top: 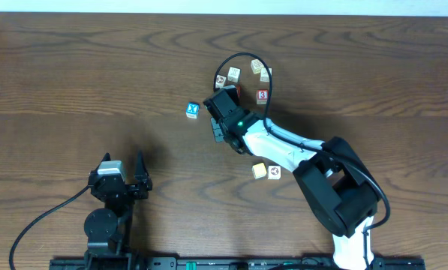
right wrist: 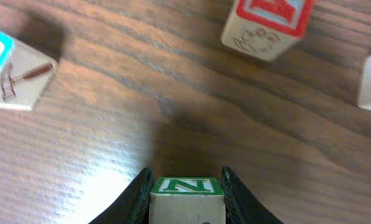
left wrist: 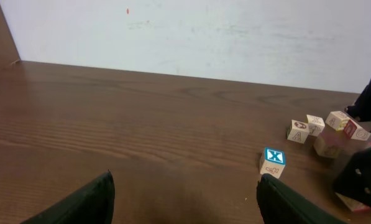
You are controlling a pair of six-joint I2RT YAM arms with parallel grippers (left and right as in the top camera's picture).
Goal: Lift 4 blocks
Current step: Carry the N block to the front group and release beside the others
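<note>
In the right wrist view my right gripper (right wrist: 186, 178) is shut on the block with the green "N" (right wrist: 186, 196); both fingers press its sides. From overhead that gripper (top: 214, 105) covers the N block. The red "3" block (top: 262, 95) lies just right of it, and white marked blocks (top: 233, 73) (top: 257, 66) lie behind. A pale yellow block (top: 259, 170) and a white marked one (top: 273, 172) sit side by side near the right arm's elbow. My left gripper (top: 124, 161) (left wrist: 185, 190) stands open over bare wood at the front left, far from all blocks.
A blue cube with a white X (top: 193, 109) (left wrist: 273, 163) (right wrist: 11, 71) sits just left of the right gripper. A red-topped cube (right wrist: 266, 25) lies ahead of the fingers. The right arm (top: 284, 146) and its black cable loop (top: 242, 56) span the block cluster.
</note>
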